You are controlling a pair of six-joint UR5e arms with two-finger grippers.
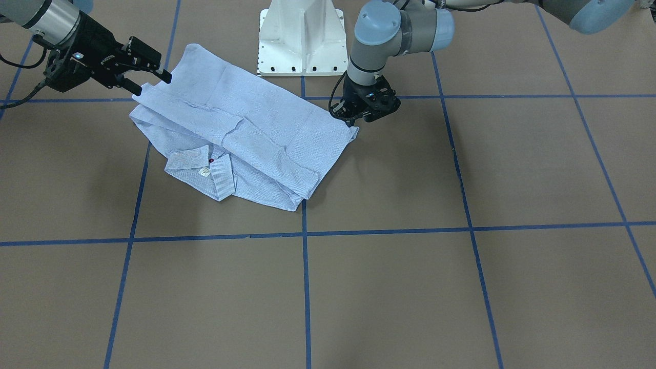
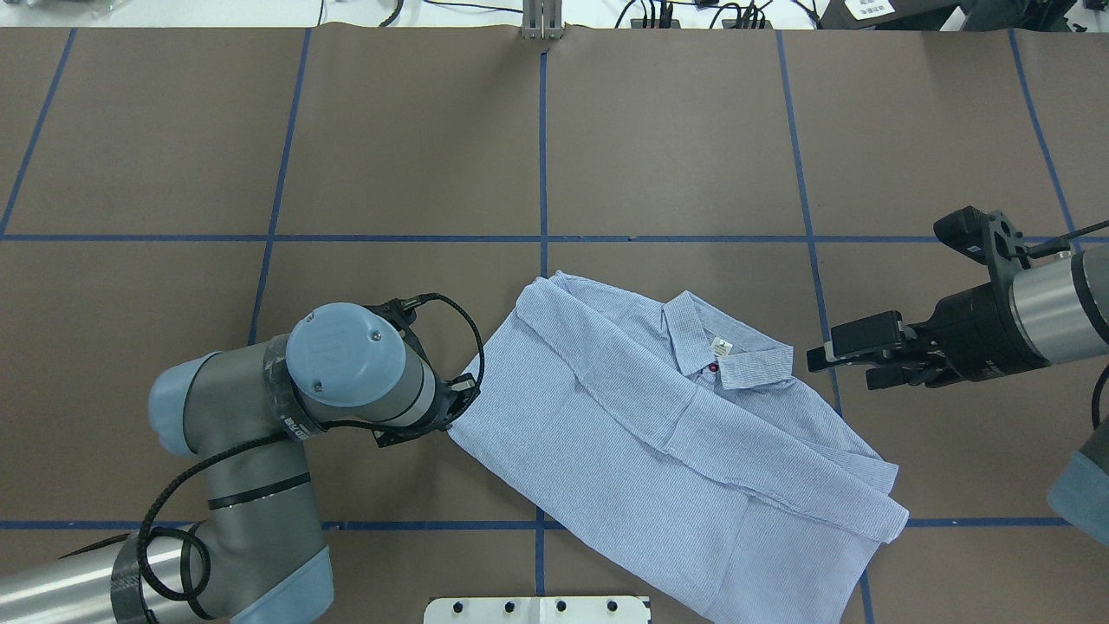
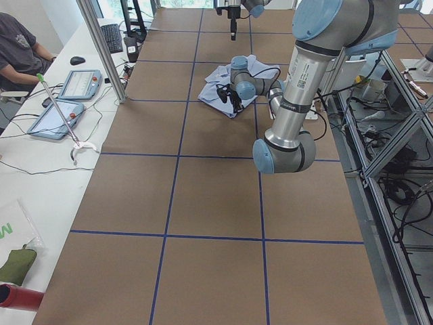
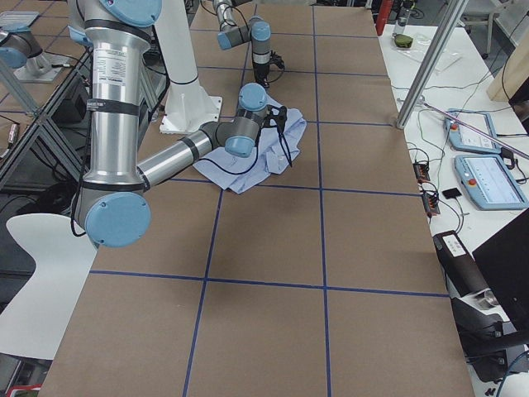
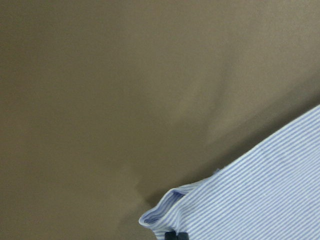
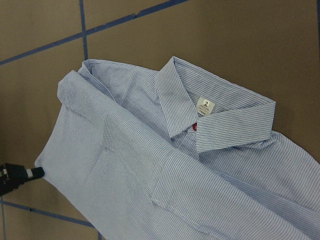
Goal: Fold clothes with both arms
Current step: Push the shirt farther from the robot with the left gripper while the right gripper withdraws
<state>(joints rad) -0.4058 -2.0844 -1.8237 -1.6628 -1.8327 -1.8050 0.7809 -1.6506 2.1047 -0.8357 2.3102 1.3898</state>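
The light blue-and-white striped shirt (image 1: 246,133) (image 2: 658,451) lies folded flat on the brown table near the robot's base. Its collar (image 2: 719,347), white label (image 6: 205,106) and red button (image 6: 194,127) face up. My left gripper (image 1: 353,119) (image 2: 457,400) points down at the shirt's hem corner on my left. Its dark fingertips (image 5: 175,235) sit together on the striped hem (image 5: 260,190), shut on it. My right gripper (image 1: 151,82) (image 2: 845,368) hovers open just beside the collar side of the shirt, with nothing between its fingers.
The white pedestal base (image 1: 302,41) (image 2: 537,609) stands right behind the shirt. Blue tape lines (image 2: 543,156) grid the table. Beyond the far edge is a desk with tablets (image 3: 74,84), a metal post (image 3: 101,47) and a seated person (image 3: 20,51).
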